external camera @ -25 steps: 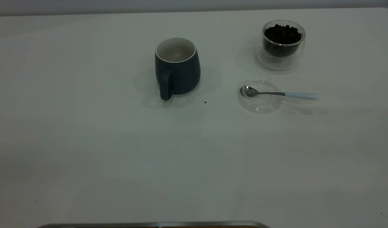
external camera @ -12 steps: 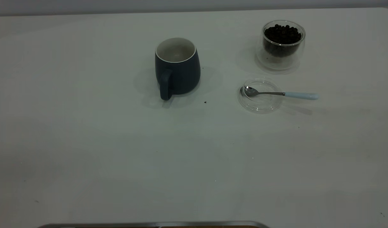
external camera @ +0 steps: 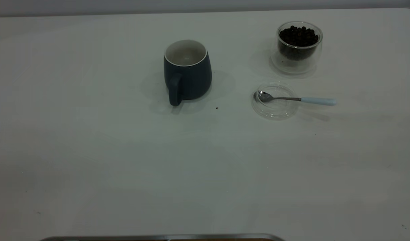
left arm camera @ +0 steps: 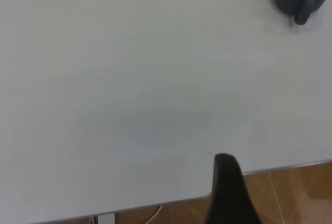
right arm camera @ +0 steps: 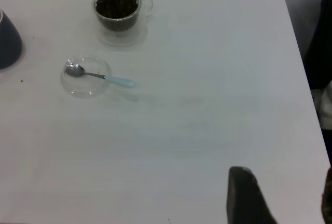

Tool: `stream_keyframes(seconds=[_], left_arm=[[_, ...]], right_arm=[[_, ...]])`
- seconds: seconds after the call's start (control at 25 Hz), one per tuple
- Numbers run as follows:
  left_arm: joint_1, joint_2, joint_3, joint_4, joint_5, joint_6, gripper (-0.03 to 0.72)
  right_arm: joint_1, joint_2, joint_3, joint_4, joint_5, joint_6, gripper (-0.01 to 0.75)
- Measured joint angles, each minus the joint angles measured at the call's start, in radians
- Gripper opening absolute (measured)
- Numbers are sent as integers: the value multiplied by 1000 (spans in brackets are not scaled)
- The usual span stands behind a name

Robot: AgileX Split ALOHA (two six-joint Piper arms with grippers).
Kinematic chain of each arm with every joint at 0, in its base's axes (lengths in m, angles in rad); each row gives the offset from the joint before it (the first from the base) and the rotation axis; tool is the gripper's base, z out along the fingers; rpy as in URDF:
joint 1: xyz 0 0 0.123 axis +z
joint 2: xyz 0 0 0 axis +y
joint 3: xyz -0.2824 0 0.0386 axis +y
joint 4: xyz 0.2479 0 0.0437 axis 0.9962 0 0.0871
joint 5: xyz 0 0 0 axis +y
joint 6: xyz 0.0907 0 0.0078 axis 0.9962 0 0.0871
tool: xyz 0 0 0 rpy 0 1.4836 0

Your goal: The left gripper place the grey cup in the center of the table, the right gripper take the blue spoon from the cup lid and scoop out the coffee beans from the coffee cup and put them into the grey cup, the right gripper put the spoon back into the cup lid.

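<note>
Since the dark slate-grey ceramic mug (external camera: 187, 72) already stands upright near the middle of the large white table (external camera: 124, 167), the placing step looks done and picking up the spoon seems next. Well apart from the mug, by the table edge, hangs the black left gripper (left arm camera: 228, 182); it is open. Right of the mug, the small pale-blue-handled teaspoon (external camera: 297, 99) rests with its bowl in the flat clear round lid (external camera: 275, 112), handle pointing away from the mug. Beyond the lid, the clear glass cup (external camera: 298, 57) holds dark coffee beans (external camera: 298, 35). Farther from the mug, the black right gripper (right arm camera: 285, 198) hangs with jaws spread and empty; it would need to reach that slim handle.
</note>
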Motion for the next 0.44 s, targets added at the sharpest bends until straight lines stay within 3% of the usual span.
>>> stream_keyframes(seconds=[0.44], left_arm=[[0,0,0,0,0,0,555]], right_arm=[[0,0,0,0,0,0,290]])
